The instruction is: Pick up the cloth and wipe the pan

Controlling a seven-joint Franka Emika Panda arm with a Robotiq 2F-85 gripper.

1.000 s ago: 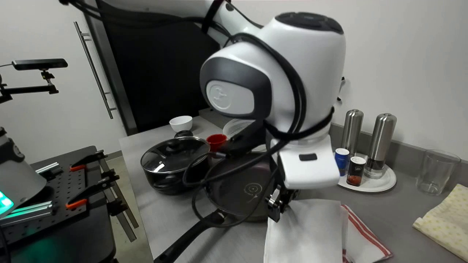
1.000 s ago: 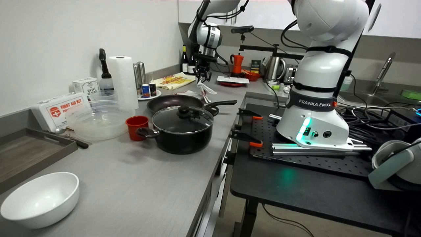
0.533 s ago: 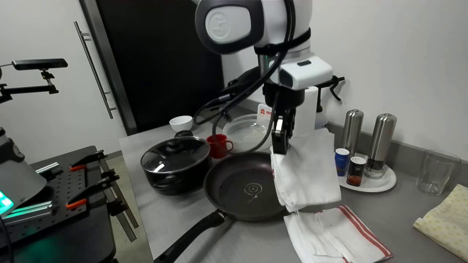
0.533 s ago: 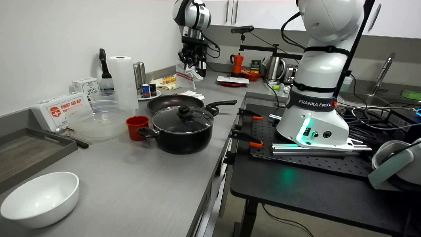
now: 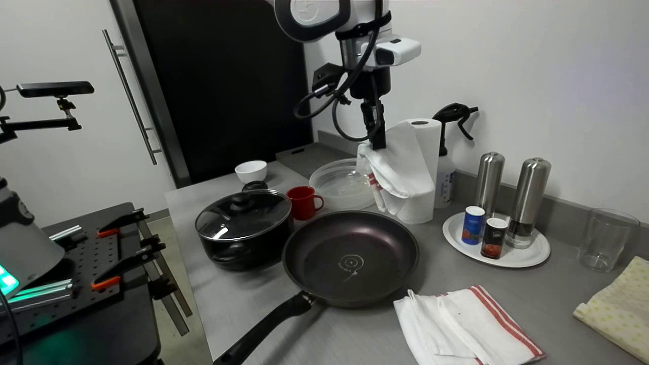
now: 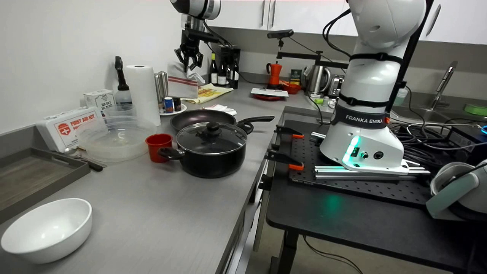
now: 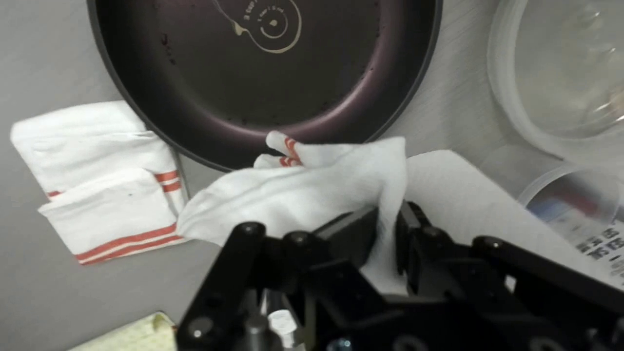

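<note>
Tool (image 5: 377,143) pinched white cloth (image 5: 394,170) by its upper folds, leaving the rest hanging, presumably to wipe with. It hung above the tabletop (image 5: 238,299), towards its wall-side edge. Pan (image 5: 351,253) lay face-up, handle (image 5: 263,327) pointing to the robot-side edge, probably for reach.

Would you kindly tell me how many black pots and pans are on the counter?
2: the lidded pot beside the red mug, and the pan between that pot and the folded red-striped cloth. Others may be hidden from view.
</note>
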